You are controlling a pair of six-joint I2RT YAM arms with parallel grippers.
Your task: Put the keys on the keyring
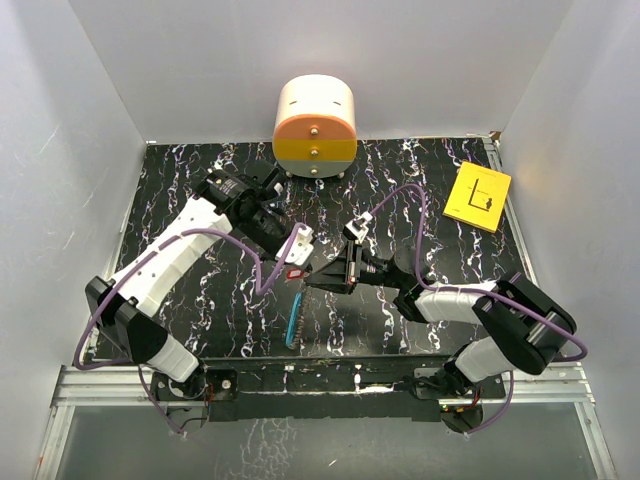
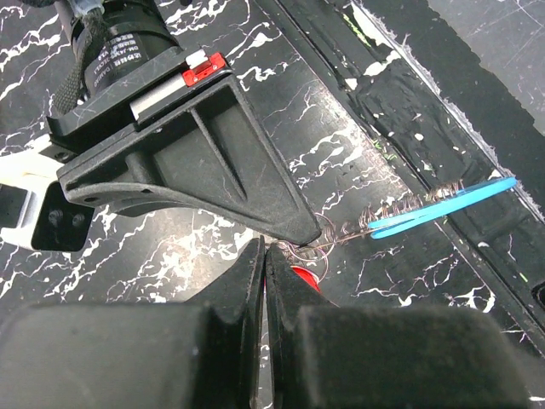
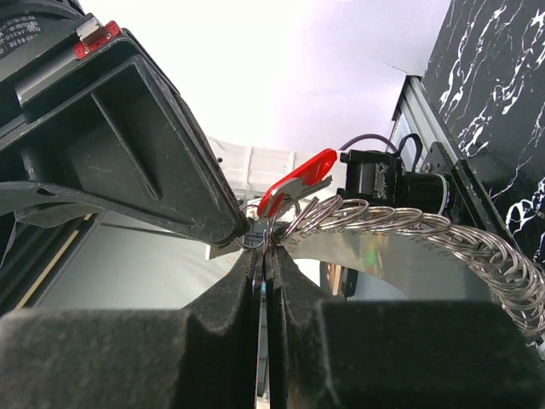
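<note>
The keyring is a loop of blue band (image 2: pixel 443 207) and wire coil (image 3: pixel 409 226). It hangs over the table's front middle (image 1: pixel 293 322). My right gripper (image 3: pixel 266 247) is shut on a thin strip of the keyring at its coil end. The red key (image 3: pixel 298 181) sticks out right beside that grip, among small wire rings. My left gripper (image 2: pixel 265 249) is shut too, tip to tip with the right gripper (image 2: pixel 298 230), and the red key (image 2: pixel 304 277) shows at its pinch. From above, both grippers (image 1: pixel 293 258) (image 1: pixel 315 278) meet at the key (image 1: pixel 296 272).
An orange and white rounded box (image 1: pixel 315 125) stands at the back middle. A yellow card (image 1: pixel 478 196) lies at the back right. White walls close in three sides, and a metal rail (image 1: pixel 320 380) runs along the front edge.
</note>
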